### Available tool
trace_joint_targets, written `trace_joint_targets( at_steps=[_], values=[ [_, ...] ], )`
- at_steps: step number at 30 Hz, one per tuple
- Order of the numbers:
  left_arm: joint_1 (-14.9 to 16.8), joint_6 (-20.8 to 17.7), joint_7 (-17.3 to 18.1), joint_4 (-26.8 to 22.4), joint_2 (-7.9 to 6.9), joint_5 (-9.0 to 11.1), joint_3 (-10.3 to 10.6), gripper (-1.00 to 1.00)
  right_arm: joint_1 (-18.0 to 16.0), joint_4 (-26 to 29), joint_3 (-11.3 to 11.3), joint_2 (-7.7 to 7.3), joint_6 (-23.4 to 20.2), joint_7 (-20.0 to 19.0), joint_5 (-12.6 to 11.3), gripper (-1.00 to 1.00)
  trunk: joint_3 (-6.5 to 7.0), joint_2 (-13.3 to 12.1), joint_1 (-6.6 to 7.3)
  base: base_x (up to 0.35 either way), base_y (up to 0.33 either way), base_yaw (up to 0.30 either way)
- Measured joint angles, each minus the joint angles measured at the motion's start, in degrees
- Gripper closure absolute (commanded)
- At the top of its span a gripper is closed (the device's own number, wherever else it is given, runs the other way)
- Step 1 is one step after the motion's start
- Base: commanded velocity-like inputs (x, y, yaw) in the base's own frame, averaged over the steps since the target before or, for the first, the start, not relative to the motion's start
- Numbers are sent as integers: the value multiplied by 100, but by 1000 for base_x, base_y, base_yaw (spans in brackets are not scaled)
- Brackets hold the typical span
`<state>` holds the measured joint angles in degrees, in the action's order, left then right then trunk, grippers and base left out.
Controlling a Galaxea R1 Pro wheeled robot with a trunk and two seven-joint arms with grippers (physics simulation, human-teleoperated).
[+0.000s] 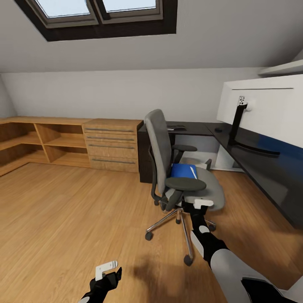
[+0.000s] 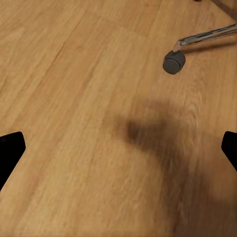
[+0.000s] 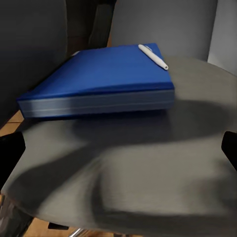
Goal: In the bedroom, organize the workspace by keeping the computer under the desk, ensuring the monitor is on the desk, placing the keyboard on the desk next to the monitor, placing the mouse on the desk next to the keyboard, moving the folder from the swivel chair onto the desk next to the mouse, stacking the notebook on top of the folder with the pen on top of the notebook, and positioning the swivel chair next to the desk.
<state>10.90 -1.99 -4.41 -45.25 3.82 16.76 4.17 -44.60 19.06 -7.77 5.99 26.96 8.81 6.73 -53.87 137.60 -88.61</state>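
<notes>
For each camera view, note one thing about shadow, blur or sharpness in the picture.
Head view: sharp, with a soft dark shadow on the wooden floor. Left wrist view: a blurred shadow patch near the chair's caster. Right wrist view: the folder casts a shadow on the seat, smeared nearer the camera.

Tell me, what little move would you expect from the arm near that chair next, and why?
Probably the right gripper eases forward over the swivel chair seat toward the folder. Its fingers look spread and empty, and the blue folder lies flat just ahead on the seat with the pen resting on top, so it may need a careful approach to keep the pen from rolling off.
</notes>
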Motion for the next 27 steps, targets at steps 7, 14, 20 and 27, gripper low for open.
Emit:
trace_joint_targets(
  at_steps=[7,14,20,27],
  values=[
    [-1,0,0,-1,0,0,-1,-100,0,-11,-6,1,2,9,-12,-100,0,0,0,0,0,37],
    [-1,0,0,-1,0,0,-1,-100,-1,-13,6,3,-2,6,3,-100,-13,0,0,0,0,177],
    [1,0,0,0,0,0,-1,-100,0,-6,5,-4,3,3,5,-100,-18,0,0,0,0,37],
    [0,0,0,0,0,0,-1,-100,0,2,4,-8,5,2,12,-100,-19,0,0,0,0,5]
  ],
)
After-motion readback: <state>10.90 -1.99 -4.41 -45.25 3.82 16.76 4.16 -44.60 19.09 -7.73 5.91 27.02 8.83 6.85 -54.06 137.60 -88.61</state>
